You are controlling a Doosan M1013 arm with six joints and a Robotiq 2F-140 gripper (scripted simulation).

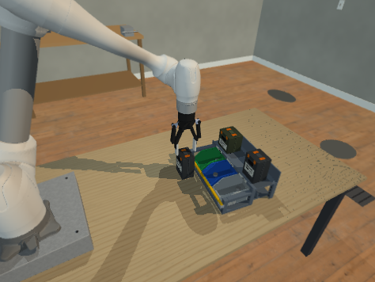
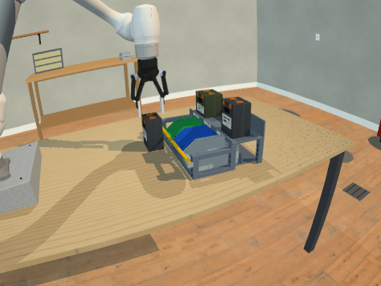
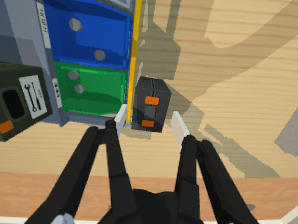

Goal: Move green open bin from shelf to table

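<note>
The green open bin (image 1: 207, 157) (image 2: 183, 124) (image 3: 93, 91) sits in the grey shelf (image 1: 274, 173) (image 2: 260, 132) at its far end, with small grey parts in it. A blue bin (image 1: 218, 173) (image 2: 197, 135) (image 3: 85, 35) and a grey bin (image 1: 236, 184) (image 2: 211, 147) sit beside it in the same row. My gripper (image 1: 185, 147) (image 2: 151, 111) (image 3: 149, 114) is open and empty. It points straight down just above a black case (image 1: 185, 163) (image 2: 152, 132) (image 3: 151, 104) that stands upright on the table, right in front of the green bin and the shelf's yellow front strip (image 1: 208, 183) (image 2: 175, 145) (image 3: 133, 60).
An olive case (image 1: 230, 139) (image 2: 208, 103) (image 3: 20, 100) and a second black case (image 1: 257, 165) (image 2: 235, 116) stand on the shelf's top. The robot's grey pedestal (image 1: 59, 222) (image 2: 18, 177) sits at the table's left. A wooden side table (image 1: 130, 36) (image 2: 80, 68) stands by the wall.
</note>
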